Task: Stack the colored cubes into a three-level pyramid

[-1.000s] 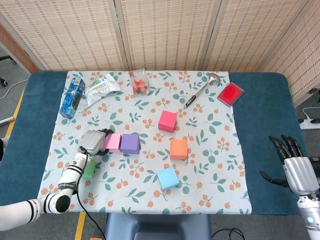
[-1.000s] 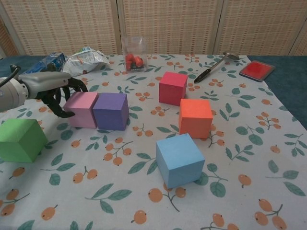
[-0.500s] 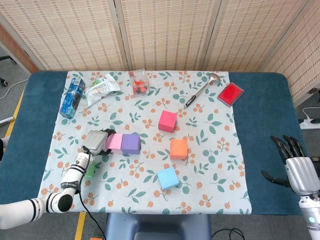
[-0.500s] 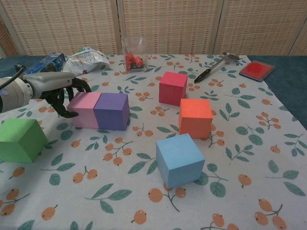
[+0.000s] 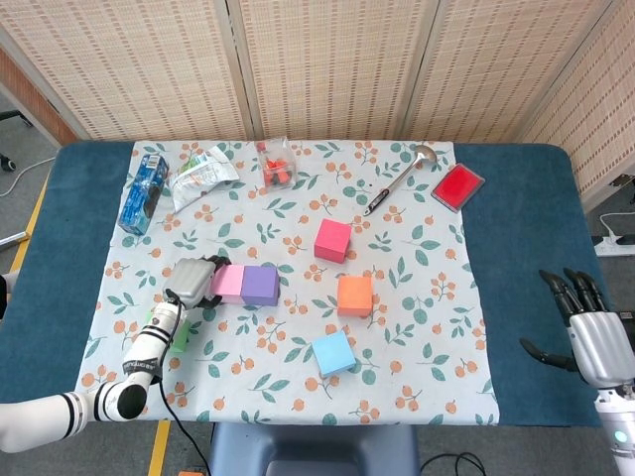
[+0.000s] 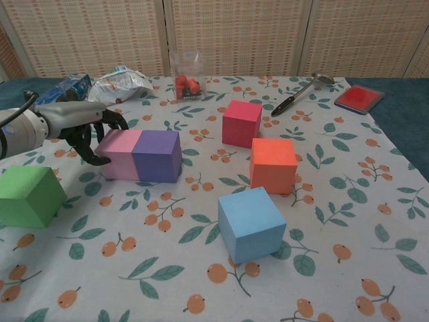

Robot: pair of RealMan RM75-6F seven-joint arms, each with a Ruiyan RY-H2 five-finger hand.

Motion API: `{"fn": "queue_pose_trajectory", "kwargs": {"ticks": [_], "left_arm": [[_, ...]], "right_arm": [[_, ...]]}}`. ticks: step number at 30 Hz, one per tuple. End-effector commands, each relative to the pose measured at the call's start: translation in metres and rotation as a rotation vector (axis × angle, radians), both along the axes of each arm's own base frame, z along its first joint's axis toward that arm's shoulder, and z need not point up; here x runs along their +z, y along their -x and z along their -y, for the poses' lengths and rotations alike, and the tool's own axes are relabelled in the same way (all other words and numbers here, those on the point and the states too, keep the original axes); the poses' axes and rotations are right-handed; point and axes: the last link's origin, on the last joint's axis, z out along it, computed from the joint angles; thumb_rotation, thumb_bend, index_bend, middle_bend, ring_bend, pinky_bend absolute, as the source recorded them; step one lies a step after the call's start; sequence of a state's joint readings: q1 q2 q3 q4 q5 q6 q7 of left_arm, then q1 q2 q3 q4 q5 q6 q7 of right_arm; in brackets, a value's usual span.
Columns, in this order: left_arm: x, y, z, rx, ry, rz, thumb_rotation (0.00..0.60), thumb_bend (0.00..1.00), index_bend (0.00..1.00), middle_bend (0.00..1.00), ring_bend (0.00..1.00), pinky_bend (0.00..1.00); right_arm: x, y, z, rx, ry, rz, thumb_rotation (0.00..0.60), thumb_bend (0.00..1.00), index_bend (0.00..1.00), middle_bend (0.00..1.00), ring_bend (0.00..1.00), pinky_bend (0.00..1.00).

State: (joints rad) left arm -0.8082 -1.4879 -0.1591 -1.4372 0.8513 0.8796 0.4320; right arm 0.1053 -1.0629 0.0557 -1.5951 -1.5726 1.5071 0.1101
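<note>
Left hand (image 6: 79, 127), fingers curled, seemingly nudged pink cube (image 6: 120, 154) flush against purple cube (image 6: 157, 155).

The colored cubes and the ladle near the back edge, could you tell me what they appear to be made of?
The cubes, such as the blue cube, look like matte foam or painted wood: flat colour, no glare, soft edges. The ladle seems to have a shiny metal bowl and a dark handle, probably plastic.

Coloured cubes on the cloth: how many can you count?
6. Pink cube and purple cube touching by the left hand; green cube near-left; magenta cube centre; orange cube beside it; blue cube nearest.
</note>
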Motion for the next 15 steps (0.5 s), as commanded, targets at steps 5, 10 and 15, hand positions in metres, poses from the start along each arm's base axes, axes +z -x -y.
{"fn": "queue_pose_trajectory", "kwargs": {"ticks": [5,10,15], "left_arm": [[0.0018,0.0002,0.0018,-0.002,-0.005,-0.001,0.6,0.35,0.3,0.36,0.36,0.42],[0.0018,0.0002,0.0026,-0.001,-0.002,-0.005,0.6,0.35,0.3,0.36,0.36,0.42],[0.0004,-0.0001,0.0026,0.0,0.0,-0.004,0.6,0.35,0.29,0.36,0.36,0.42]], "right_arm": [[0.0,0.0003,-0.0004,-0.001,-0.001,0.0,0.492,0.05,0.0,0.13,0.04,0.05],[-0.0002,0.001,0.0001,-0.003,-0.001,0.002,0.493,0.05,0.0,0.13,0.04,0.05],[0.0,0.0017,0.0,-0.004,-0.001,0.001,0.492,0.05,0.0,0.13,0.03,0.05]]}}
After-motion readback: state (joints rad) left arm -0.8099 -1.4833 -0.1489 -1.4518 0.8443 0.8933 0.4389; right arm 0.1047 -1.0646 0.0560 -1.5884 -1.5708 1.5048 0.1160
